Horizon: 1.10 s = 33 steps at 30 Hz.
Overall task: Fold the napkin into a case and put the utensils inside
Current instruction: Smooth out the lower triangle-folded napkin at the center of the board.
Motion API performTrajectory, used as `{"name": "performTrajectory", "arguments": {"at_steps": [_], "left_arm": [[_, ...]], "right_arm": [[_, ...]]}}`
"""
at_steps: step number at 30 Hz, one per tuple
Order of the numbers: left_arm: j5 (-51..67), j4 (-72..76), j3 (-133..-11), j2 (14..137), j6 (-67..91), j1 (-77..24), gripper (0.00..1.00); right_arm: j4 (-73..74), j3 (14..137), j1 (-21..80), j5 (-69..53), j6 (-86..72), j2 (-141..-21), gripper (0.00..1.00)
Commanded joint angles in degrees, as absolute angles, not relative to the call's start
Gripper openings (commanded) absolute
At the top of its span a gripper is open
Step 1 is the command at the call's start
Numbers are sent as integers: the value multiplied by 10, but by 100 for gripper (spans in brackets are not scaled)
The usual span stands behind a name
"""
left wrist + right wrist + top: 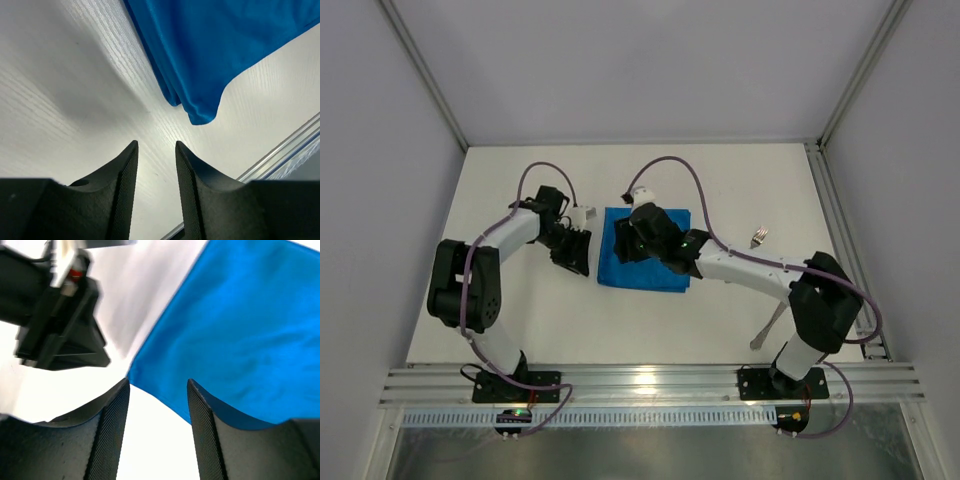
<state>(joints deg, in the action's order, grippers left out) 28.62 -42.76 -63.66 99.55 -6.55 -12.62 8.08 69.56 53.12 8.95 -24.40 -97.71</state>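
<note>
The bright blue napkin [650,272] lies folded flat on the white table, layered edges showing at one corner [200,107]. My left gripper [578,252] sits just off its left edge, open, with only bare table between its fingers [156,150]. My right gripper [625,240] hovers over the napkin's left part, open and empty [157,385], the cloth's edge [240,330] running under its fingertips. A silver fork [758,237] rests to the right of the napkin. A second slim utensil [767,325] lies nearer the front, partly hidden by the right arm.
A metal rail [650,385] runs along the near table edge, and another [835,220] along the right side. The left gripper's body [60,325] shows close by in the right wrist view. Grey walls enclose the table.
</note>
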Motion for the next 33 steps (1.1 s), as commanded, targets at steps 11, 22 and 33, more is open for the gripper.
{"name": "performTrajectory", "arguments": {"at_steps": [11, 22, 33], "left_arm": [[257, -431, -737, 1041, -47, -184, 35], [229, -430, -695, 1092, -61, -192, 13], [273, -463, -680, 1022, -109, -192, 17]], "right_arm": [[52, 551, 401, 29, -322, -906, 22], [4, 493, 327, -38, -354, -990, 10], [54, 541, 318, -52, -287, -942, 9]]}}
